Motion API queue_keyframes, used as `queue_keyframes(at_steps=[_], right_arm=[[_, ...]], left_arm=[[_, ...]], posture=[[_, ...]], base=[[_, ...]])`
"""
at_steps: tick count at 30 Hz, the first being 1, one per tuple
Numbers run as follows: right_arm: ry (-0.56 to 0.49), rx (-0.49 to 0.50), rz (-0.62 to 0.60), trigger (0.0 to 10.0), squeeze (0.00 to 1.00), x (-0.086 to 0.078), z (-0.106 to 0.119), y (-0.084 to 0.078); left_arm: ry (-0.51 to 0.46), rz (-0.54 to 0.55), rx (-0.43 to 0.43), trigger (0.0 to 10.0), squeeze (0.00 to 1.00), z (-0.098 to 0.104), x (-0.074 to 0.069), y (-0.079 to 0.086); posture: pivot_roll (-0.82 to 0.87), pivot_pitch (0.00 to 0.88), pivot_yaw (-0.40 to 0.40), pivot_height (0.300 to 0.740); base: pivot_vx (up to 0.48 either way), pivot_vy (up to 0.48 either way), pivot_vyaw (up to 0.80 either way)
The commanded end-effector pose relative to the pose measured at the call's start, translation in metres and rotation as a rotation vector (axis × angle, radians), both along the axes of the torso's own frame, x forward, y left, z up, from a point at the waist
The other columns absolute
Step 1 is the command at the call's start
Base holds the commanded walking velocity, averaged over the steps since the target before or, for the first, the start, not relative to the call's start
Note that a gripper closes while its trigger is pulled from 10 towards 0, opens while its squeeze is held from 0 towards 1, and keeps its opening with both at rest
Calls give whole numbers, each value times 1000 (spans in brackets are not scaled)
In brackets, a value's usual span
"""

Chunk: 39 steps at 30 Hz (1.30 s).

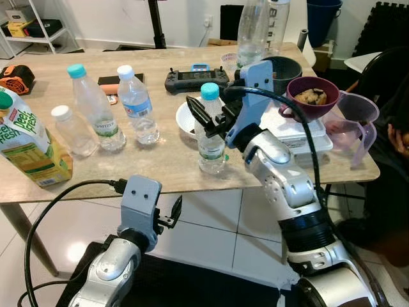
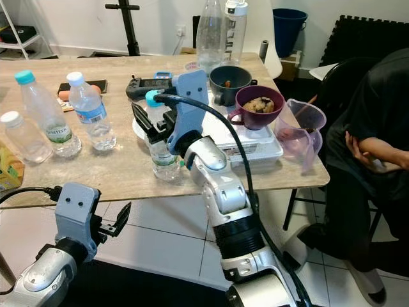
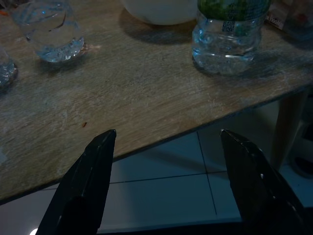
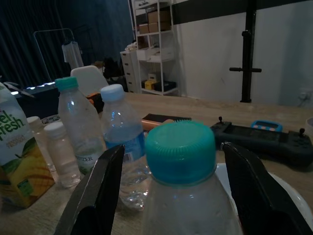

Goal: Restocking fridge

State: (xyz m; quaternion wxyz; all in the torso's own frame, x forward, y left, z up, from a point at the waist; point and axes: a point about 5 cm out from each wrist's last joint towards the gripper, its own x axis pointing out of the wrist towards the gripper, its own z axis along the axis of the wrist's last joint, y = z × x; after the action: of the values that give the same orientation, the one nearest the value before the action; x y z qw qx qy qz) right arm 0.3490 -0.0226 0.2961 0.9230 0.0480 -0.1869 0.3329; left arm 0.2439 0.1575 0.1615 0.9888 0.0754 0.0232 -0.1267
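A teal-capped bottle (image 1: 210, 131) stands near the table's (image 1: 160, 166) front edge, just in front of a white bowl (image 1: 184, 120). The right gripper (image 1: 206, 115) is at its neck, fingers spread either side of the cap, not touching it. The left gripper (image 1: 174, 214) is just off the table's front edge, fingers apart. Three more bottles (image 1: 137, 105) and a juice carton (image 1: 29, 144) stand to the left.
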Motion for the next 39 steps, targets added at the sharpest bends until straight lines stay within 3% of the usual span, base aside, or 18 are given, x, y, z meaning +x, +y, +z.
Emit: queue_keyframes(at_steps=[1,2,4,16,17,18,19,20,22,25,27,28,29,30,36,39], right_arm=[[-17,5,2,3608,0,0,3,4],[-17,5,2,3608,0,0,3,4],[-19,8,1,0,0,1,3,4],[-94,9,-19,0,0,-4,8,-1],[-118,-3,-47,2275,0,-7,9,-6],[-134,-12,-67,2275,0,-9,10,-10],[-150,-15,-96,10000,0,-13,12,-17],[-150,-15,-96,10000,0,-13,12,-17],[-179,5,-167,10000,0,-21,20,-39],[-206,14,-222,10000,0,-25,26,-53],[-249,15,-348,10000,0,-30,35,-82],[-249,15,-348,10000,0,-30,35,-82],[-276,-18,-453,10000,0,-35,35,-104],[-277,-39,-492,10000,0,-37,32,-111],[-241,-108,-586,10000,0,-46,13,-132],[-222,-117,-565,10000,0,-50,10,-134]], left_arm=[[25,7,-6,10000,0,-8,-1,-2],[25,7,-6,10000,0,-8,-1,-2],[24,10,-5,10000,0,-8,-1,-2],[28,5,-8,10000,0,-11,1,-3],[38,2,-20,10000,0,-13,0,-2],[44,0,-30,10000,0,-13,-1,-2],[51,-1,-43,10000,0,-14,-2,-2],[51,-1,-43,10000,0,-14,-2,-2],[54,-3,-53,10000,0,-13,-3,0],[53,-3,-54,10000,0,-13,-3,1],[50,-4,-51,10000,0,-13,-3,2],[50,-4,-51,10000,0,-13,-3,2],[47,-8,-45,10000,0,-13,-3,1],[46,-10,-44,10000,0,-13,-4,1],[51,-17,-44,10000,0,-15,-7,-2],[57,-15,-48,10000,0,-16,-9,-2]], posture=[[29,208,11,707],[29,208,11,707],[29,207,11,707],[18,194,11,707],[15,197,10,707],[15,197,10,707],[13,201,8,707],[13,201,8,707],[6,209,8,707],[3,212,8,707],[-6,220,6,707],[-6,220,6,707],[-12,231,1,707],[-13,234,-2,707],[-14,246,-13,707],[-14,249,-13,707]], base=[[0,0,0],[0,0,0],[0,0,0],[0,0,0],[0,0,0],[0,0,0],[0,0,0],[0,0,0],[0,0,0],[0,0,0],[0,0,0],[0,0,0],[0,0,0],[0,0,0],[0,0,0],[0,0,0]])
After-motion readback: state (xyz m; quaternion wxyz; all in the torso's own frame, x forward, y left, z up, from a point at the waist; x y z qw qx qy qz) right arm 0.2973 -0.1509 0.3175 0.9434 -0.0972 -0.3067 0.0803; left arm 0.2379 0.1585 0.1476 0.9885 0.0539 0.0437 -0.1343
